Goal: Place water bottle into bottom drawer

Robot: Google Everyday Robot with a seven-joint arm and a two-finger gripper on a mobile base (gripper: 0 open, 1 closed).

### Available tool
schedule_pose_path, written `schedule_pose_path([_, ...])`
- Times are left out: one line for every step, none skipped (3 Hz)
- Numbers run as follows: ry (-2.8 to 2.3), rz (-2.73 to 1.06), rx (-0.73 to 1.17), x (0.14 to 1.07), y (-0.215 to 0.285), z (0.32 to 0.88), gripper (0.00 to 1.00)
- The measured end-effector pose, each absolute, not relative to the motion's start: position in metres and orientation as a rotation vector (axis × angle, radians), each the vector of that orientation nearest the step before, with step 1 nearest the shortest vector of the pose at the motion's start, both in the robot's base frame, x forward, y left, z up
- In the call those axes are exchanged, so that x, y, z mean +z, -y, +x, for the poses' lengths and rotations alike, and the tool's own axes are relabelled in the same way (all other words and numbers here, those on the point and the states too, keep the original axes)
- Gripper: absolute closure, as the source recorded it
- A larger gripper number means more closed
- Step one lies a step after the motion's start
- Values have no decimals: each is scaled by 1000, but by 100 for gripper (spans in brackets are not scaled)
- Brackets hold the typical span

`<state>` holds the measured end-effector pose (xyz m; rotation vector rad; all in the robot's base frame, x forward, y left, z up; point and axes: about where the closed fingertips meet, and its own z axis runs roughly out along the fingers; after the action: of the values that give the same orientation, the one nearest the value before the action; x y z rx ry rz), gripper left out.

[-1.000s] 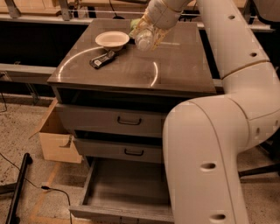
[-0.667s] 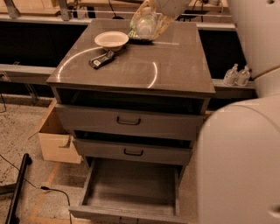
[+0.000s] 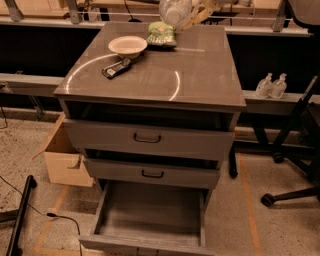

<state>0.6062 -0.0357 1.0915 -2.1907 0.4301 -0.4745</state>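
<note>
The water bottle point(image 3: 173, 10), clear plastic, hangs tilted at the top edge of the view, above the back of the cabinet top. My gripper point(image 3: 192, 16) reaches in from the top right and is shut on it; only its pale fingers point(image 3: 204, 12) show. The bottom drawer point(image 3: 150, 214) is pulled open at the foot of the cabinet, and its wide grey interior has nothing in it. The two upper drawers point(image 3: 147, 139) with black handles are nearly closed.
On the cabinet top point(image 3: 200, 70) lie a white bowl point(image 3: 127, 46), a green snack bag point(image 3: 161, 34) and a black object point(image 3: 116, 68). A cardboard box point(image 3: 62, 156) stands on the left. Two white pump bottles point(image 3: 272, 86) and a chair base point(image 3: 295, 165) are on the right.
The arm has pulled up and back out of the foreground, which uncovers the right side. The bottle has risen with the gripper to the top edge, and the green bag now shows.
</note>
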Motion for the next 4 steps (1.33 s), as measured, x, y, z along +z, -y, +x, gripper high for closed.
schedule_pose_path([-426, -2238, -360, 1052, 12, 558, 100])
schedule_pose_path([-399, -2357, -240, 987, -11, 521, 100])
schedule_pose_path([-401, -2403, -181, 957, -15, 511, 100])
schedule_pose_path([-401, -2403, -181, 957, -15, 511, 100])
